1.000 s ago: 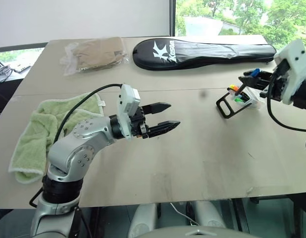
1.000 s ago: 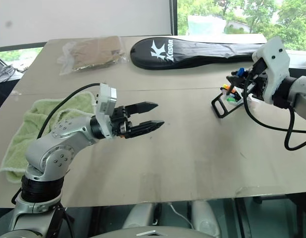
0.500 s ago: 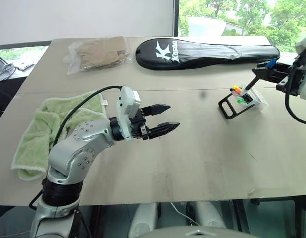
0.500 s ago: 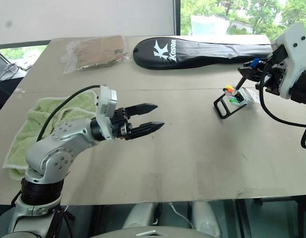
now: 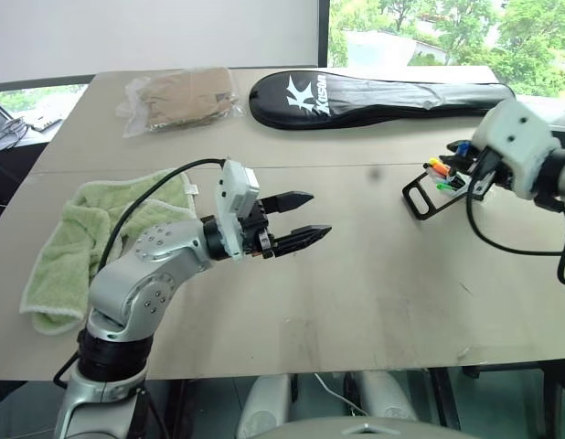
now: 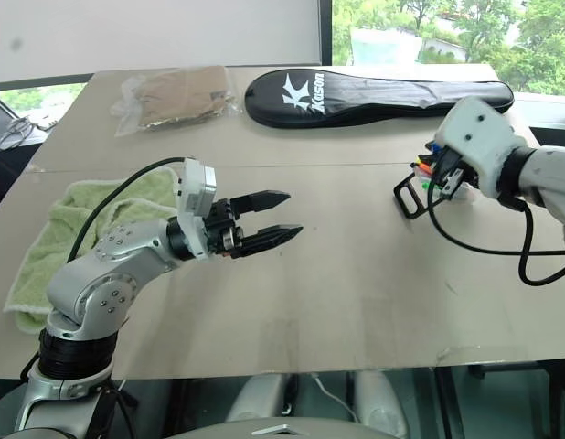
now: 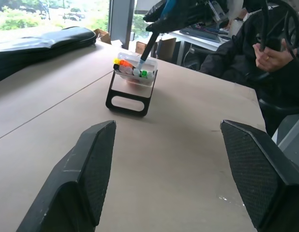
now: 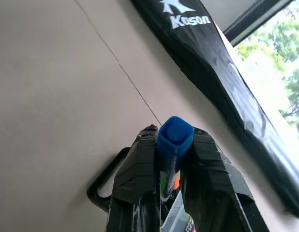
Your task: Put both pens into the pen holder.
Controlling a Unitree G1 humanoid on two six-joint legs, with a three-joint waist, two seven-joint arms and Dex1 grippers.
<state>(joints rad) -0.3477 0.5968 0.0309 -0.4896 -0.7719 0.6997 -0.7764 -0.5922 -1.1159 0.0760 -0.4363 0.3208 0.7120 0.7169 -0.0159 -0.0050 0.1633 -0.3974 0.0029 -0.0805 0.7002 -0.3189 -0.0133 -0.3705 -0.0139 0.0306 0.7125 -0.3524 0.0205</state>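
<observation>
The pen holder (image 5: pixel 427 194), a small clear box on a black wire frame, stands at the table's right. In it lies the orange-capped pen (image 7: pixel 124 63) beside yellow- and green-capped markers. My right gripper (image 8: pixel 174 131) is shut on the blue-capped pen (image 7: pixel 150 41) right above the holder. The pen slants down, and its pale tip reaches the holder's open top. Its blue cap (image 5: pixel 461 146) sticks out past the fingers. My left gripper (image 5: pixel 317 213) hangs open over the middle of the table, pointing towards the holder and holding nothing.
A long black racket bag (image 5: pixel 383 96) lies along the far edge behind the holder. A plastic bag of tan cloth (image 5: pixel 177 99) sits at the far left, and a green towel (image 5: pixel 72 238) at the left. A seated person (image 7: pixel 270 53) is beyond the table's right end.
My right gripper, still shut on the blue-capped pen, has rolled and come down onto the holder after being raised half a second ago. The left arm has not moved.
</observation>
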